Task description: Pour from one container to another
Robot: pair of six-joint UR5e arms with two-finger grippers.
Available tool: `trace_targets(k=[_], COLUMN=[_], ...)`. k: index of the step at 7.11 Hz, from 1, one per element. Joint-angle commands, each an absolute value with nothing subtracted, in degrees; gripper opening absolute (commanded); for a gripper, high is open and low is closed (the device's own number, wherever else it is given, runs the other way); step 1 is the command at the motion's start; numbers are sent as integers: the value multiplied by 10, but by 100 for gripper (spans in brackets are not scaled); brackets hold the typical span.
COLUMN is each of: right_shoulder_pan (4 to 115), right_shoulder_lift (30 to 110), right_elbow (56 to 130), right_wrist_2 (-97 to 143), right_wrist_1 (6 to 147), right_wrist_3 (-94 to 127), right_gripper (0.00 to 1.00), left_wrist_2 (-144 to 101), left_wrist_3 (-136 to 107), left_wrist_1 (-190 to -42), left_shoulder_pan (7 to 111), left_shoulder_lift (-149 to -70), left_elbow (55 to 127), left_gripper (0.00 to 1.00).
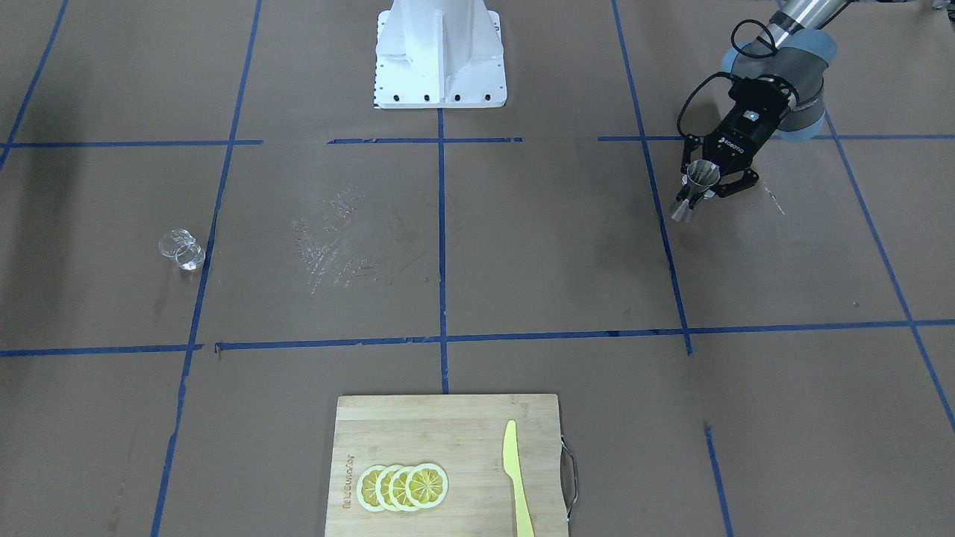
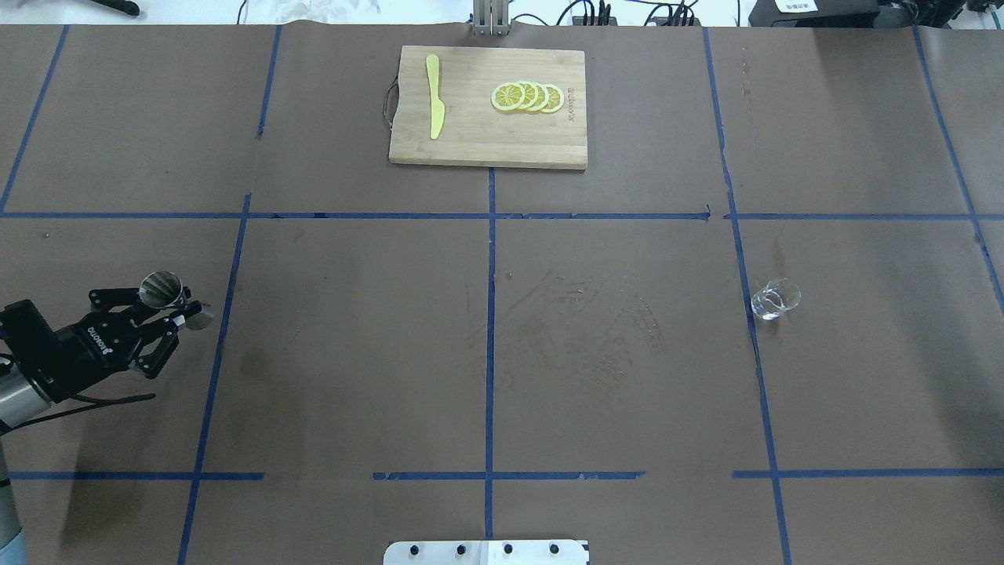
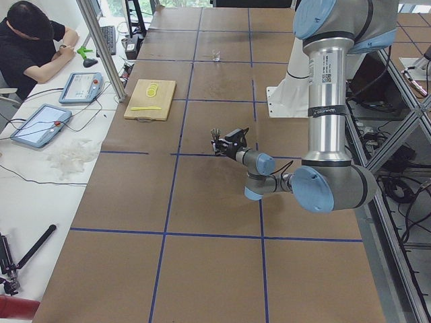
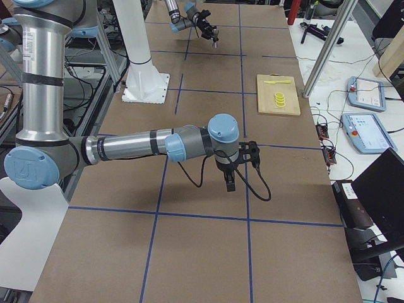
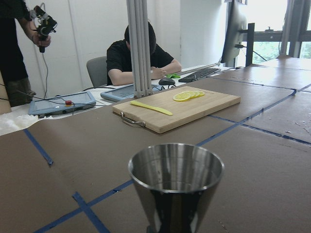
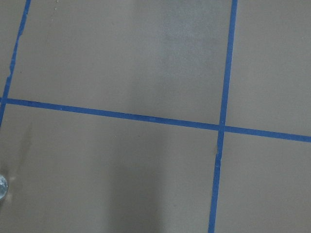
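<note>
Jigger [image 2: 161, 289] is pinched at its thin middle by the left end effector [image 2: 182, 308]. Glass cup [image 2: 775, 299] stands far away on the desk [image 2: 486, 353]. The right end effector [image 4: 228, 183] is wide open.

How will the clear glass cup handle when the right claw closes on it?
The glass cup looks smooth-walled, so probably slippery and apt to crack under a hard squeeze. It stands squat and upright on the table, so it should resist tipping; a push would likely slide it. Any contents are hard to see, so weight is uncertain.
</note>
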State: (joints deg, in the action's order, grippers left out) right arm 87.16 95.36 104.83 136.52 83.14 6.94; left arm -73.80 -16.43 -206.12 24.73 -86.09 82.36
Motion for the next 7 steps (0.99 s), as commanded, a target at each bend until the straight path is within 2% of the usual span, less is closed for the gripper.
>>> trace_targets(k=[1,4,6,7], right_shoulder_pan=[877,880,882,882], right_shoulder_lift=[960,967,968,968], right_elbow=[1048,1048,1048,1049], right_wrist_2=[1366,1367,1367,1367], right_wrist_1=[832,831,831,831], right_wrist_3=[70,76,76,80], right_gripper=[100,100,100,100], left_wrist_2=[-855,-1026,-1076,-1089], left_wrist_3=[-73,-104,-123,-120], left_wrist_1=[-2006,-1859,-1775,-1760], left_shoulder_pan=[307,362,364,362], left_shoulder_lift=[-943,-1084,-1162,-1208], left_elbow=[823,820,812,777], left_gripper=[0,0,0,0])
